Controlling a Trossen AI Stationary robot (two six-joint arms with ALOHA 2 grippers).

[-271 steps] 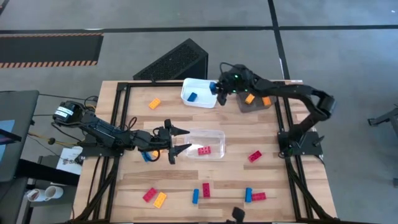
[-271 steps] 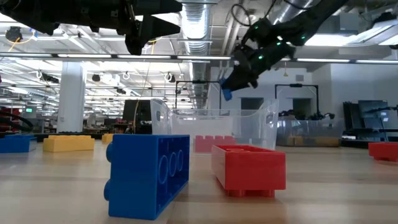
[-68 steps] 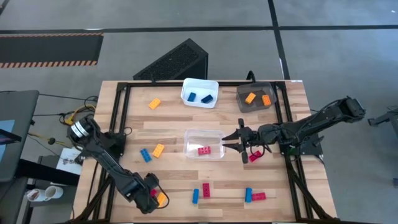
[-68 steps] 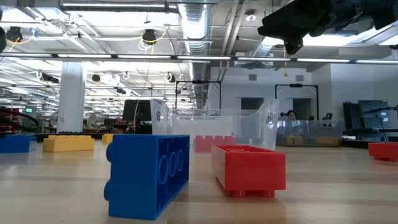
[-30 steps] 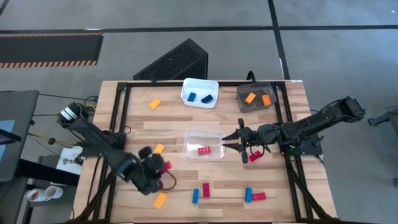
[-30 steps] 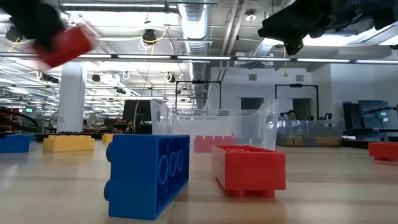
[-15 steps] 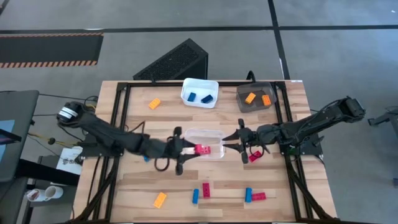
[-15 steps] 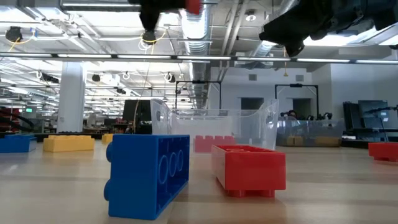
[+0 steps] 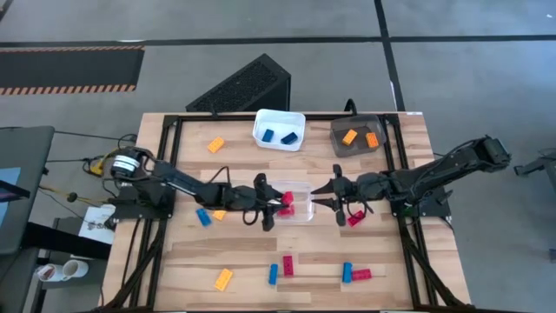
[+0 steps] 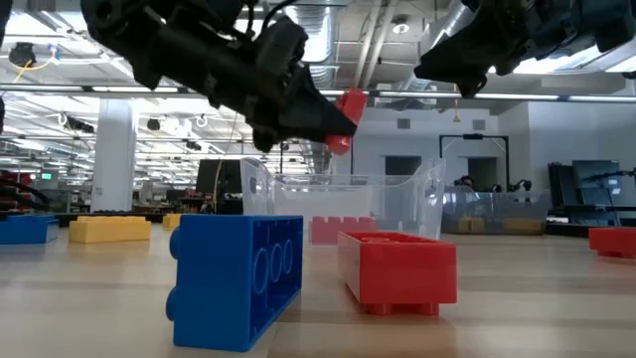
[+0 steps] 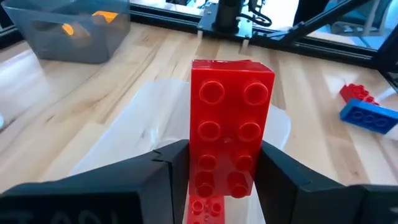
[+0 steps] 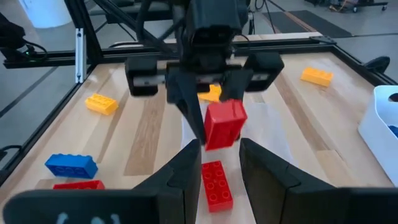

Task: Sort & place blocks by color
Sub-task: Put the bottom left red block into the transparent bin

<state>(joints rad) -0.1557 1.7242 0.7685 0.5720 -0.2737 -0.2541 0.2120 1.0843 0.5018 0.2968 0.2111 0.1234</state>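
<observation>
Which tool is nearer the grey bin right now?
Right. The right tool hangs at the clear bin's right edge, just down-table from the grey bin. The left tool, gripping a red brick, is over the clear bin, farther away.

The left gripper (image 9: 276,203) has swung from the table's 7 o'clock edge to the clear bin (image 9: 300,188) at centre. It carries a red block (image 11: 229,127), lifted from that edge, now above the bin's 9 o'clock side.
</observation>
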